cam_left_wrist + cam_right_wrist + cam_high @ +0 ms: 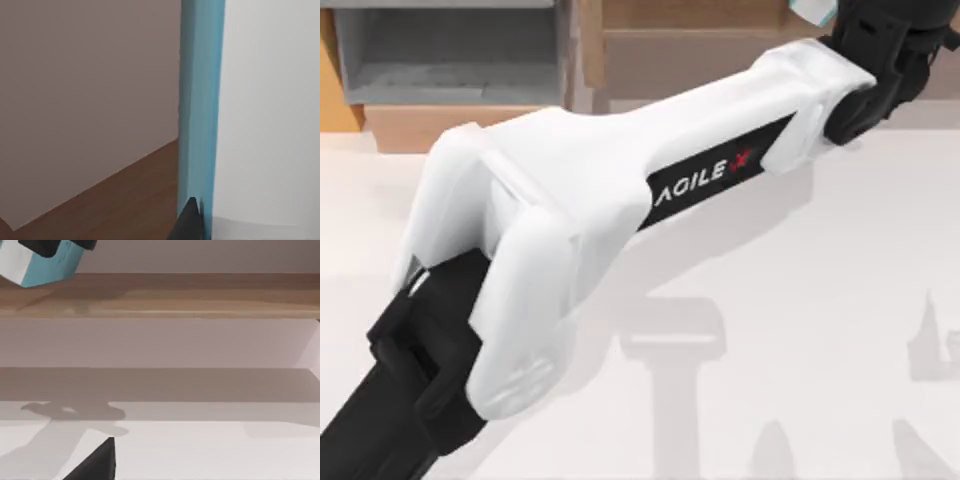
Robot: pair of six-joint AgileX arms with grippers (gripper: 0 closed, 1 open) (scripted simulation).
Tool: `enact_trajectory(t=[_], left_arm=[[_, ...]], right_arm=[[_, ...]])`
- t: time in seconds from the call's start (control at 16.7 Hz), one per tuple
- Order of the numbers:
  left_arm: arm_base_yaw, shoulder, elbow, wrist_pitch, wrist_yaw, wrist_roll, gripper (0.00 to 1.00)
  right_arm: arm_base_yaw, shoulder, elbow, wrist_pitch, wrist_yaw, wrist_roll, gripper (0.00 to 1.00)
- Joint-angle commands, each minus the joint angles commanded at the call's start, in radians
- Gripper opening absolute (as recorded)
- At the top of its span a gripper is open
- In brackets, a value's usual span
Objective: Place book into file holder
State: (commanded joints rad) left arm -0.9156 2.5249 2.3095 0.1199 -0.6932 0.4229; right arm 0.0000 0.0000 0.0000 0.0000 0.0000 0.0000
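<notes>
Clamped on the book, the left gripper (880,50) sits high at the far right of the top view, its dark fingers pinching the thick volume, with the white AgileX arm (620,190) stretching diagonally across the table toward it. From the left wrist view the book (200,110) fills the centre as an upright teal-blue strip with the white page edge beside it, and a dark fingertip (189,222) presses against the cover near its lower end. Seen from the right wrist view, that same book hangs in the air above the long brown wooden shelf (165,295), carried clear of any surface. The file holder (450,55), a grey open-topped compartment with a light wooden front block, stands at the far left of the top view, well apart from the book, so the carry across looks far from finished. I would judge the book light and fairly stiff, but thick and smooth-covered, so it could pivot or slip between the pads if swung quickly; a hold across both covers, close to the spine and toward one end, seems the safest, leaving the other end free to enter the slot. The right gripper (92,462) hangs low near the table (210,450), idle, and whether it is open I cannot tell.
</notes>
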Motion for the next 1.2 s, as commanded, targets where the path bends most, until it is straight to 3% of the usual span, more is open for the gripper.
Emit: enact_trajectory(t=[0.36,0.66,0.9,1.2], left_arm=[[-0.015,-0.41,-0.612,0.07,0.113,0.366,0.0],[0.044,-0.716,-1.114,0.147,0.199,0.653,0.0],[0.164,-0.889,-1.438,0.231,0.259,0.844,0.0],[0.397,-0.98,-1.66,0.373,0.331,1.013,0.0]], right_arm=[[0.0,0.0,0.0,0.0,0.0,0.0,1.0],[0.0,0.0,0.0,0.0,0.0,0.0,1.0],[0.0,0.0,0.0,0.0,0.0,0.0,1.0],[0.0,0.0,0.0,0.0,0.0,0.0,1.0]])
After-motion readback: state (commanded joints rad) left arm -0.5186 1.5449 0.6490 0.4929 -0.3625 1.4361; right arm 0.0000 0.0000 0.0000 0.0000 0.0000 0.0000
